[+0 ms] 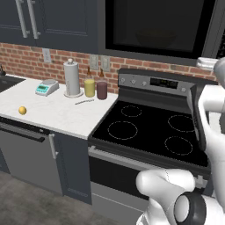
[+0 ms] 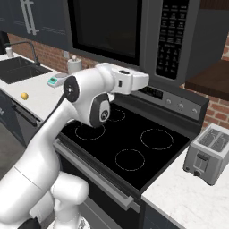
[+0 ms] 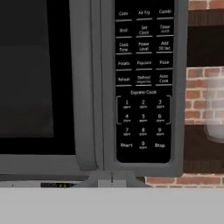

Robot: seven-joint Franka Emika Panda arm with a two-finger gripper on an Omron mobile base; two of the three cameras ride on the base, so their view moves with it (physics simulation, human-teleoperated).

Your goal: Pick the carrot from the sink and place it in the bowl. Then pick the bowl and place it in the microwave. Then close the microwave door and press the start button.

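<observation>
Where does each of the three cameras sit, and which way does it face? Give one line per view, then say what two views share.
Left base view: behind the arm to its left, looking forward and down at the stove and counter; white arm links rise at lower right.
Right base view: behind to the right, facing the stove and microwave; the arm crosses from lower left.
Hand view: on the hand, facing the microwave's button strip and closed microwave door.
Both base views share the stove, yellow fruit and scale.
</observation>
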